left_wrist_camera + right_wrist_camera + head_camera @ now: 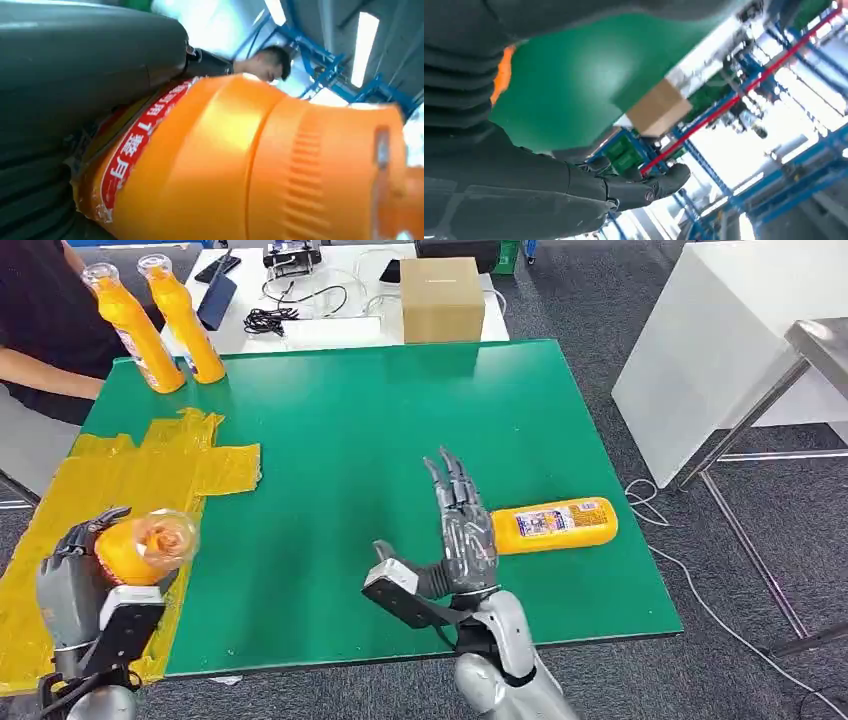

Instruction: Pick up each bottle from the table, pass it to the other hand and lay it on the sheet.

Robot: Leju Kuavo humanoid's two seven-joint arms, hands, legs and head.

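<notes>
My left hand [75, 575] holds an orange bottle [145, 548] above the yellow sheet [110, 500] at the table's left front; its cap end faces the camera. Up close the same orange bottle [250, 165] shows a red label, with my left hand [75, 90] wrapped around it. My right hand [458, 530] is raised over the green table [380, 420], fingers straight and spread, holding nothing. Just to its right another orange bottle [555, 524] lies on its side. Two more orange bottles [160, 325] stand upright at the far left corner. My right hand [574, 185] appears open in its wrist view.
A cardboard box [441, 298] stands on the white table behind, beside cables and phones. A person in a black top [45, 310] sits at the far left. A white cabinet [720, 350] and a metal table leg [740, 530] are to the right.
</notes>
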